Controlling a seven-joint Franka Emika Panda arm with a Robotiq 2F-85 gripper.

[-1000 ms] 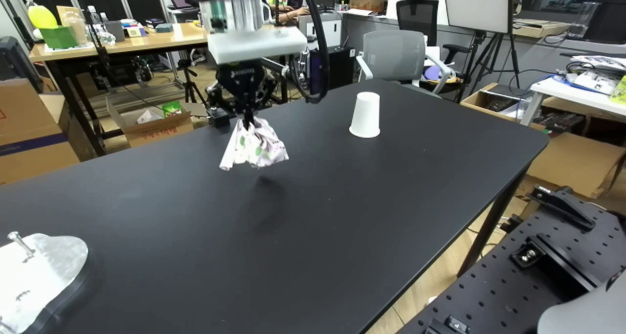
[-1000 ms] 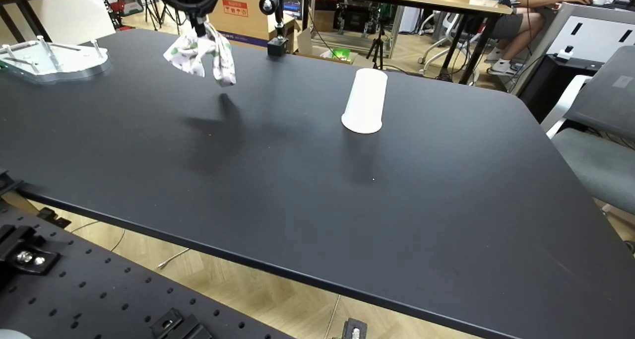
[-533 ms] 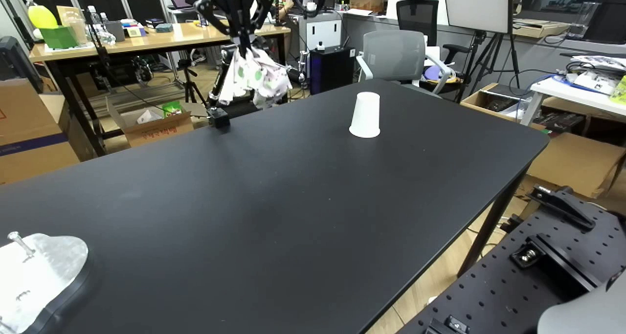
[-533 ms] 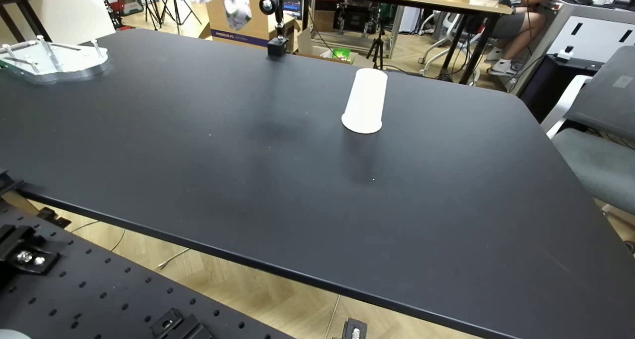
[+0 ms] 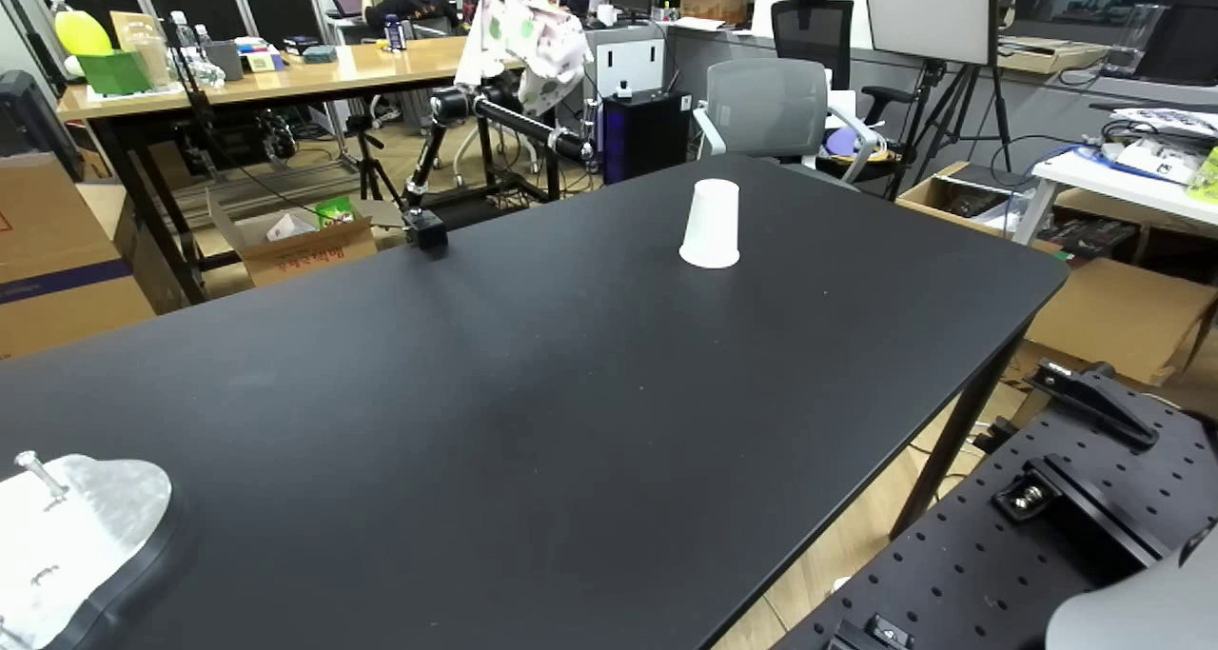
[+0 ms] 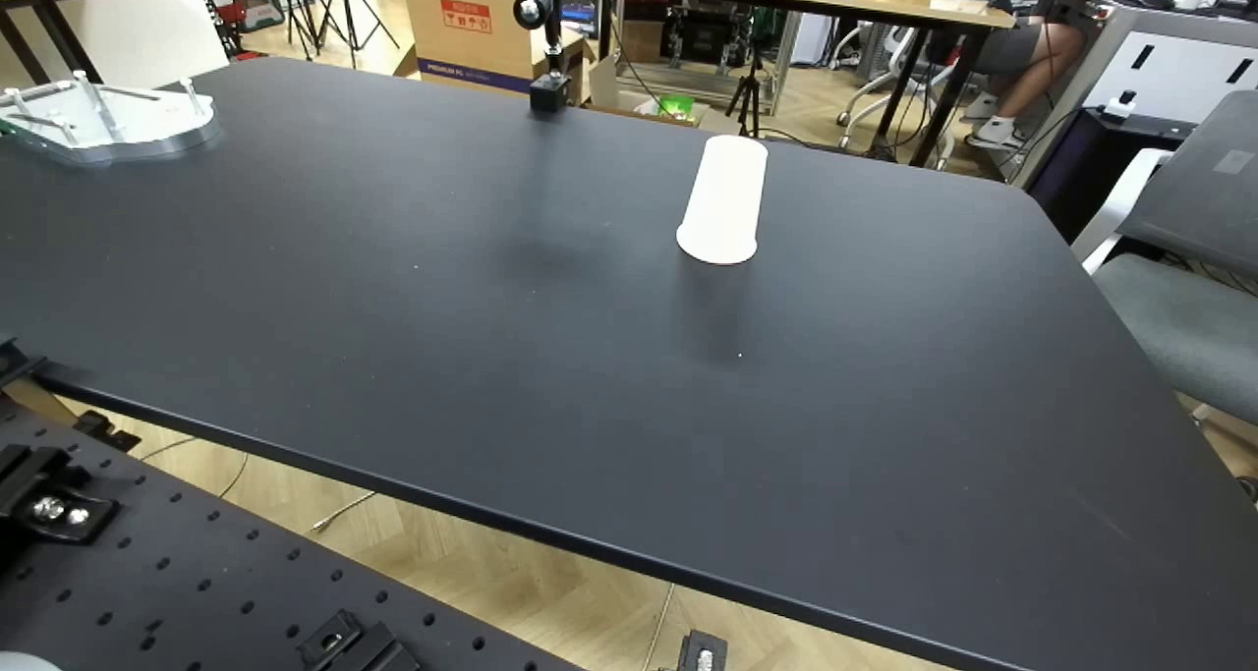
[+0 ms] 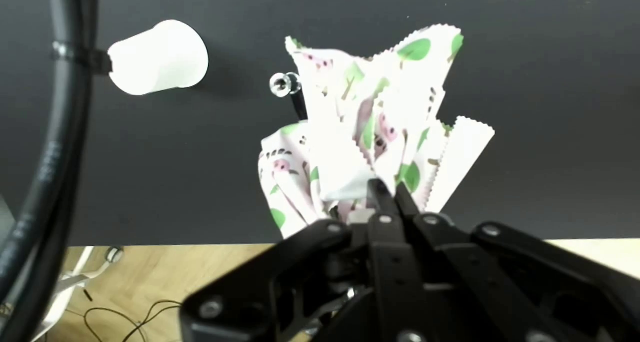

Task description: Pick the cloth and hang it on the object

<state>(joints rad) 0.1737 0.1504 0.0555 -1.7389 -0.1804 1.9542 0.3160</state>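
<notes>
- The claw [image 7: 391, 188] is clamped tight on the cloth [image 7: 370, 126], bunched there.
- Light, limp stuff, I'd guess; a gathered hold suits it, a single corner might slip.
- It hangs aloft near the jointed stand [image 5: 449, 108], at the far edge of the table [image 5: 533, 422]; whether touching, I can't tell.

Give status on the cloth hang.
Done: pick. The leaf-print cloth is up off the black table. In hand: the gripper pinches it, jaws closed; in an exterior view it overlaps the black jointed stand. Left, likely: draping it over that stand, then release. Cloth-stand contact: can't tell.
</notes>
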